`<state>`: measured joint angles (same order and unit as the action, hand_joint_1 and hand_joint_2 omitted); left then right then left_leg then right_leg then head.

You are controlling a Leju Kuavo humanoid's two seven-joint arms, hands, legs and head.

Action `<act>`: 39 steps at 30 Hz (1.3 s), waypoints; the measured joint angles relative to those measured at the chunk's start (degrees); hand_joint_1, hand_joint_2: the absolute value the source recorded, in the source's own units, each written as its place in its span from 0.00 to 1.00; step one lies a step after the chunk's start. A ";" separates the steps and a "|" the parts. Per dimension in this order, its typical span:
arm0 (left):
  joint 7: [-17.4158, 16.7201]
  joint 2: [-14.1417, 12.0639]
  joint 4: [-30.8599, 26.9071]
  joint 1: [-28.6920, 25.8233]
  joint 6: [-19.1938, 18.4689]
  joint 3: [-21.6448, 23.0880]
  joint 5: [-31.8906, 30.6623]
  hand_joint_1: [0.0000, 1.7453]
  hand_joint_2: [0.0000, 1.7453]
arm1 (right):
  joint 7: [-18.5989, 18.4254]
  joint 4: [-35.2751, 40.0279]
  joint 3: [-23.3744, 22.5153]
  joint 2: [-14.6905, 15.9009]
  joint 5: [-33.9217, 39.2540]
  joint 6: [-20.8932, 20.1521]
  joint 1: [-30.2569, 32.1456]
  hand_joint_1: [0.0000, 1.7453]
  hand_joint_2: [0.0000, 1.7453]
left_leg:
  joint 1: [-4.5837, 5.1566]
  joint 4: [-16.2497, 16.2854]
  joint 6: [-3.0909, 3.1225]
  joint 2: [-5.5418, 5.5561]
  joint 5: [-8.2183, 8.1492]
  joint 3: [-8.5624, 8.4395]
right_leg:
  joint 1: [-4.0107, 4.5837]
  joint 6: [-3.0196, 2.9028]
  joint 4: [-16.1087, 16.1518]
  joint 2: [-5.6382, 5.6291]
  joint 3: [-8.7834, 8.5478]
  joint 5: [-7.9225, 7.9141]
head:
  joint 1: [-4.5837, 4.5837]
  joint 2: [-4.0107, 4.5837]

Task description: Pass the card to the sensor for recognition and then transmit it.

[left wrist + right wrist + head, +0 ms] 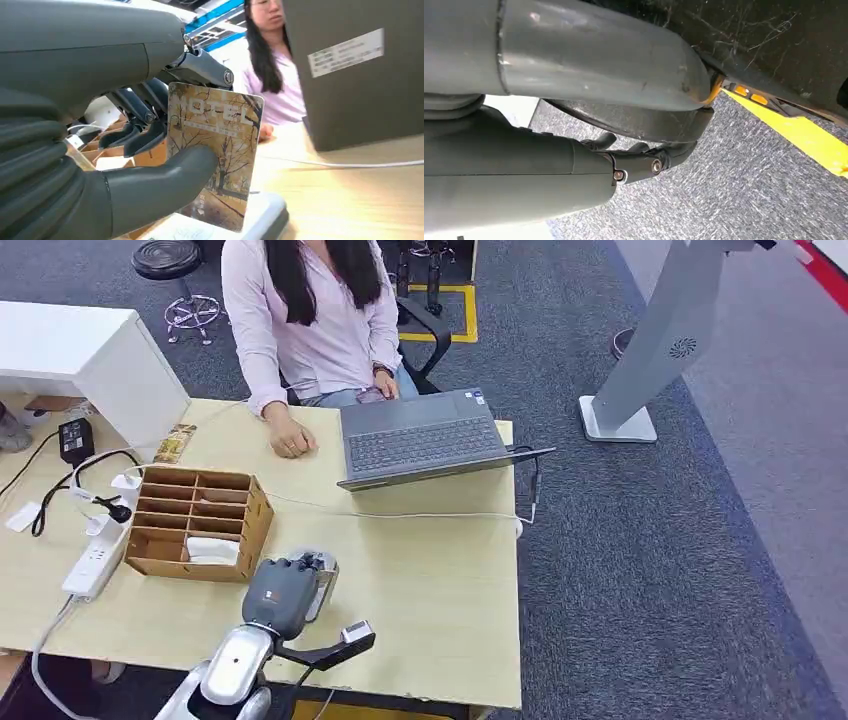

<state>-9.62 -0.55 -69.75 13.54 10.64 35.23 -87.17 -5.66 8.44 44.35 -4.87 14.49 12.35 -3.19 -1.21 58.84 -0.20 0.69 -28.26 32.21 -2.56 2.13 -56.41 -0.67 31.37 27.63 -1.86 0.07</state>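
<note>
One card [215, 155], printed with a tree scene and the word "MOTEL", is pinched in the left hand [285, 595] between the thick thumb [165, 175] on its face and the darker fingers [145, 135] behind it. In the left wrist view the card stands nearly upright, its lower edge just above or touching a flat white reader pad [235, 220] on the wooden table [430, 580]; contact cannot be confirmed. In the head view the hand sits just beside the cardboard organiser [200, 523], with a folded white tissue or cloth in a near compartment.

The right hand [644, 157] hangs over grey carpet with its fingers curled in and nothing held.

Assessment: the recognition step appears to be in hand. To do it well, the card face should be brought down flat and square over the pad and held steady, thumb pressure unchanged, so the card does not slip or pivot. The hand-over comes after; a person [320, 320] sits across the table behind an open laptop [425, 438], one hand resting on the tabletop.
</note>
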 joint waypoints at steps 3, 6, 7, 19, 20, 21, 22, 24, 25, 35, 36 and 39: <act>-0.67 0.13 0.00 -0.12 0.00 -0.94 -0.02 1.00 1.00 | -0.15 -0.07 0.00 0.00 0.02 0.02 0.00 0.00 0.00 | 0.00 0.00 0.00 0.00 0.00 0.00 | 0.00 0.00 0.00 0.01 0.00 0.00 | 0.00 0.00; -0.68 0.33 0.00 -0.34 0.02 -1.14 -0.02 1.00 1.00 | -0.13 -0.11 0.00 0.00 0.04 0.02 0.00 0.00 0.00 | 0.00 0.00 0.00 0.00 0.00 0.00 | 0.00 0.00 0.00 0.01 0.00 0.00 | 0.00 0.00; -0.68 0.35 0.00 -0.39 0.02 -1.20 -0.02 1.00 1.00 | -0.15 -0.13 0.00 0.00 0.07 0.02 0.00 0.00 0.00 | 0.00 0.00 0.00 0.00 0.00 0.00 | 0.00 0.00 0.00 0.00 0.00 0.00 | 0.02 0.00; -0.61 0.81 0.00 -0.94 -1.18 -2.23 0.13 1.00 1.00 | 0.02 -0.24 0.00 0.00 0.35 -0.02 0.02 0.00 0.00 | 0.00 0.00 0.00 0.00 0.00 0.00 | 0.00 0.00 0.00 0.01 0.00 0.00 | 0.00 0.00; -0.57 0.81 0.02 -1.02 -1.53 -2.23 0.17 1.00 1.00 | 0.02 -0.24 0.02 0.00 0.35 -0.02 0.03 0.00 0.00 | 0.00 0.00 0.00 0.00 0.00 0.00 | 0.00 0.00 0.00 0.01 0.00 0.00 | 0.02 0.00; -0.46 0.81 0.07 -1.02 -1.73 -2.27 0.20 1.00 1.00 | 0.02 -0.24 0.02 0.00 0.35 -0.04 0.03 0.00 0.00 | 0.00 0.00 0.00 0.00 0.00 0.00 | 0.00 0.00 0.00 0.01 -0.01 0.00 | 0.00 0.00; -0.43 0.83 0.13 -1.00 -1.86 -2.36 0.28 1.00 1.00 | 0.02 -0.24 0.04 0.00 0.35 -0.09 0.02 0.00 0.00 | 0.00 0.00 0.00 0.00 0.00 0.00 | 0.00 0.00 0.00 0.01 -0.01 0.00 | 0.00 0.00; -0.30 0.81 0.57 -0.94 -2.10 -2.56 0.37 1.00 1.00 | 0.00 -0.24 0.11 0.00 0.35 -0.11 0.02 0.00 0.00 | 0.00 0.00 0.00 0.00 0.00 -0.01 | 0.00 0.00 0.00 0.01 -0.01 0.00 | 0.02 0.00; -0.30 0.81 0.70 -0.87 -2.10 -2.60 0.37 1.00 1.00 | -0.02 -0.24 0.18 0.00 0.35 -0.11 0.03 0.00 0.00 | 0.00 0.00 0.00 0.00 0.00 -0.01 | 0.00 0.00 0.00 0.01 -0.02 0.00 | 0.00 0.00; -2.88 1.07 1.18 -0.03 1.88 -2.69 -0.09 1.00 1.00 | -0.09 -0.31 0.81 0.00 0.33 -0.28 0.00 0.00 0.00 | 0.00 0.00 -0.01 0.00 0.04 -0.04 | 0.00 0.00 0.00 0.01 -0.04 -0.02 | 0.00 0.00; -3.30 1.11 1.07 0.14 3.33 -2.69 -0.09 1.00 1.00 | -0.15 -0.31 0.87 0.00 0.20 -0.37 0.01 0.00 0.00 | 0.00 0.00 -0.01 0.00 0.04 -0.04 | 0.00 0.00 0.00 0.01 -0.04 -0.02 | 0.02 0.00; -4.08 1.22 0.57 1.38 11.66 -2.93 -0.09 1.00 1.00 | -0.15 -0.31 1.35 0.02 -0.20 -0.92 -0.04 0.00 0.00 | 0.00 0.00 0.00 0.00 0.04 -0.02 | 0.00 0.01 0.00 0.01 -0.03 -0.02 | 0.00 0.00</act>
<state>-13.70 0.68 -69.18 14.92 22.30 32.31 -87.25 -5.81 8.13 45.70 -4.85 14.30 11.43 -3.23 -1.21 58.84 -0.20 0.69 -28.22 32.19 -2.56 2.14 -56.41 -0.66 31.33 27.61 -1.86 0.07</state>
